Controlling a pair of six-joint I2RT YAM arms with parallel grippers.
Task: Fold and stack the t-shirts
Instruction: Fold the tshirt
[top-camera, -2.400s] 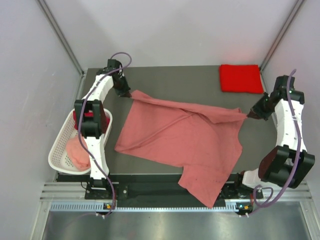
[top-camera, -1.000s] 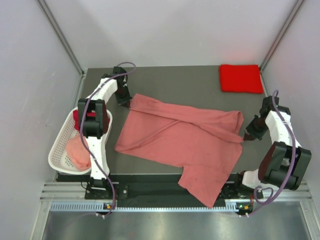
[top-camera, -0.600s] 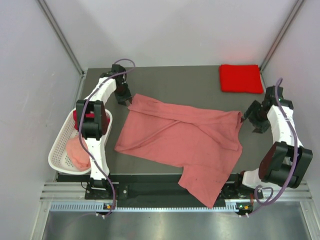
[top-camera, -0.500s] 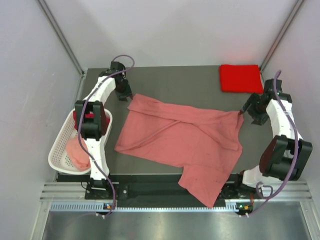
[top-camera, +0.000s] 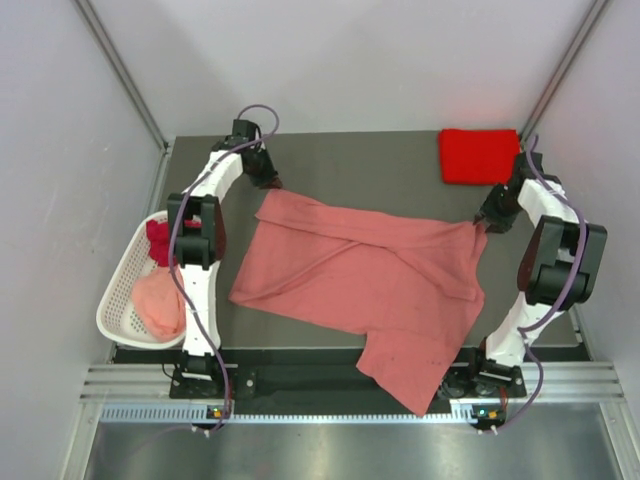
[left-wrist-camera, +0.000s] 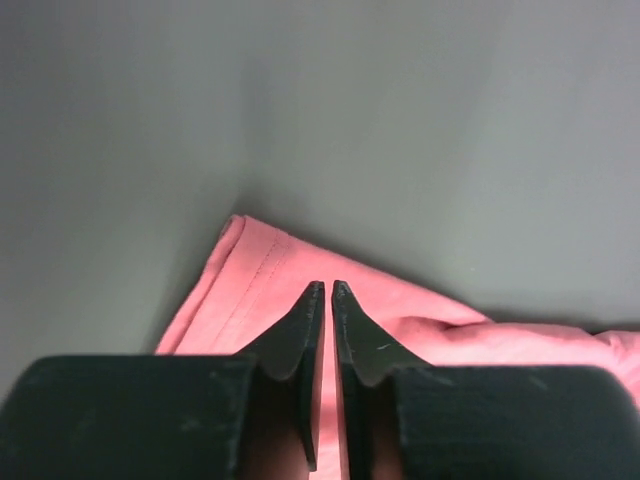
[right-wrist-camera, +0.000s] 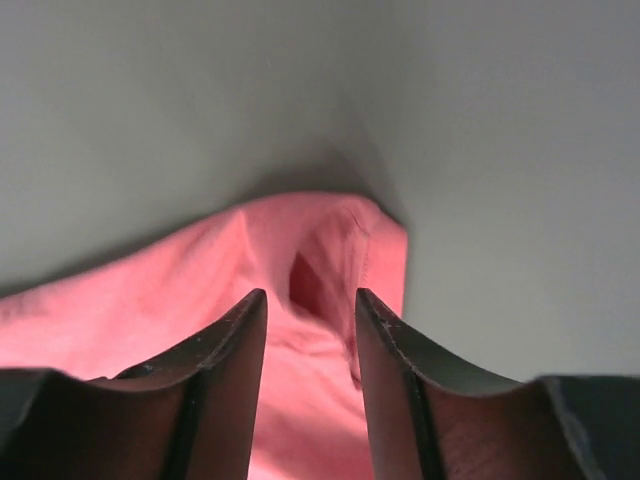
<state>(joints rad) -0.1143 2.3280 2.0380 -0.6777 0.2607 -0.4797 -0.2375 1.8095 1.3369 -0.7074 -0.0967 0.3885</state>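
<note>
- Salmon pink t-shirt (top-camera: 360, 275) lies spread open and creased across the middle of the dark table (top-camera: 380, 165). A long fold runs along its far edge, and one flap hangs over the table's near edge.
- Its far left corner sits just under my left gripper (left-wrist-camera: 322, 290). On the left wrist view I see the hemmed corner lying flat on the table below the tips.
- My left fingers (left-wrist-camera: 295, 330) are all but closed, with only a thin slit between them, and I see no cloth gathered in that slit.
- Its far right corner, rumpled into a small pocket, lies under my right gripper (right-wrist-camera: 310, 295).
- My right fingers (right-wrist-camera: 230, 340) stand clearly apart over that rumpled corner and hold nothing. I cannot tell whether the tips touch the cloth.
- At the table's far right corner the bright red t-shirt (top-camera: 482, 157) sits folded in a neat rectangle, apart from the salmon one.
- Off the table's left side, beside the left arm, the white basket (top-camera: 118, 290) holds a bunched pale pink t-shirt (top-camera: 160, 305) and, at its far end, a dark crimson t-shirt (top-camera: 158, 238).
</note>
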